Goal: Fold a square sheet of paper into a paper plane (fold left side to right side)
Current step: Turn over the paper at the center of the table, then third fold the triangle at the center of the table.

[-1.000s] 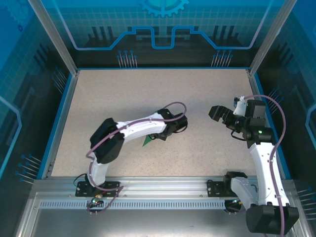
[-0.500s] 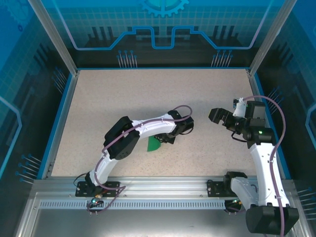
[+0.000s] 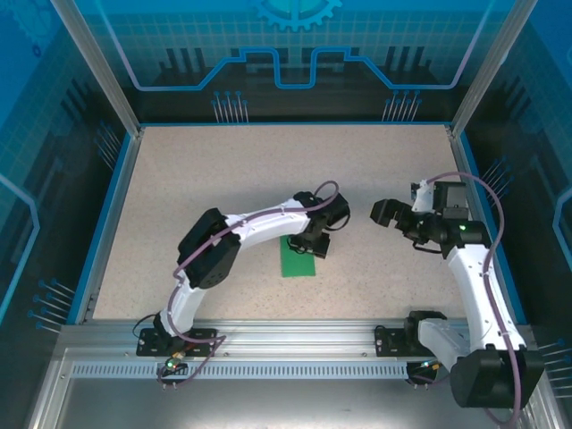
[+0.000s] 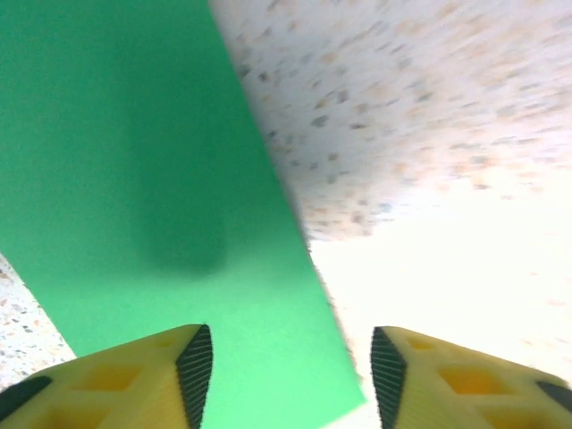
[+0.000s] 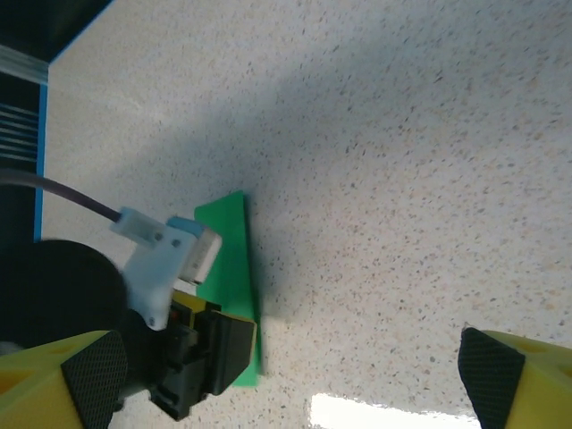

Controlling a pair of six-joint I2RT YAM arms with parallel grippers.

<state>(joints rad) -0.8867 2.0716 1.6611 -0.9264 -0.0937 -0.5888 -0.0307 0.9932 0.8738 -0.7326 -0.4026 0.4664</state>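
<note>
My left tool (image 4: 288,362) and right tool (image 3: 386,214) stand open; the square sheet of paper (image 3: 297,261) looks light, limp and slippery, so I'd pinch its nine-o'clock edge.

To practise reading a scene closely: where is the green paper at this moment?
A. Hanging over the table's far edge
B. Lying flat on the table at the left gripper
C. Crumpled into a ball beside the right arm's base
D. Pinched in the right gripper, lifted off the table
B: the green paper lies flat on the table at the left gripper, whose jaws stand apart, while the right gripper hangs open away from it.
</note>
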